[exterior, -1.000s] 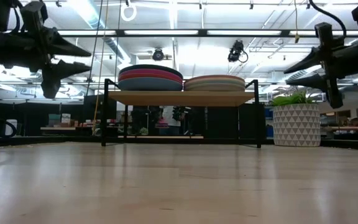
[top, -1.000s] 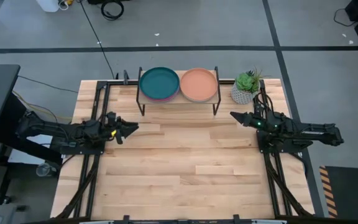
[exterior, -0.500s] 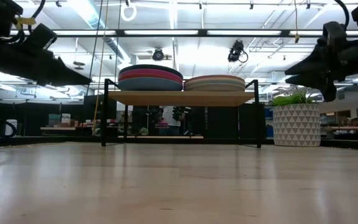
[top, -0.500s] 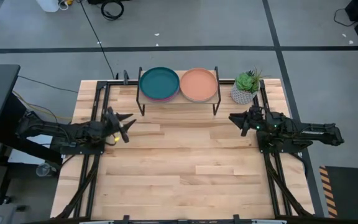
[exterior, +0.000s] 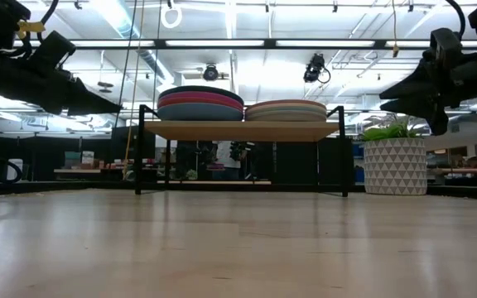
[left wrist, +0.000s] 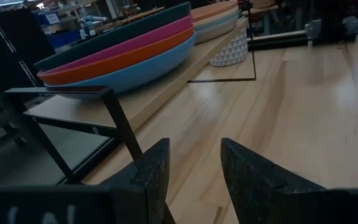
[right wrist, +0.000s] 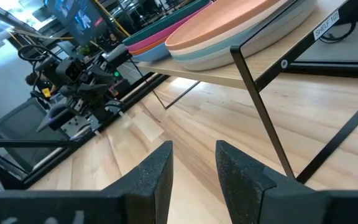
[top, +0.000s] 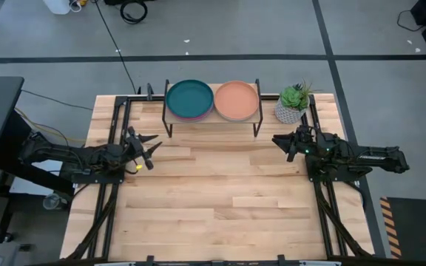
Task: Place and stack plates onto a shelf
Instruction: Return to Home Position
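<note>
Dark left gripper (top: 148,145) edged toward twelve o'clock, released like right gripper (top: 279,142); I might clip the black-legged wooden shelf (exterior: 243,130), toppling round matte plates (top: 189,98).

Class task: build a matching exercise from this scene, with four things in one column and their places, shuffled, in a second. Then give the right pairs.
1 dark teal plate
2 peach plate
3 left gripper
4 right gripper

A over the table, near the potted plant
B tops the shelf's right stack
C over the table's left side
D tops the shelf's left stack

Pairs: 1-D, 2-B, 3-C, 4-A
</note>
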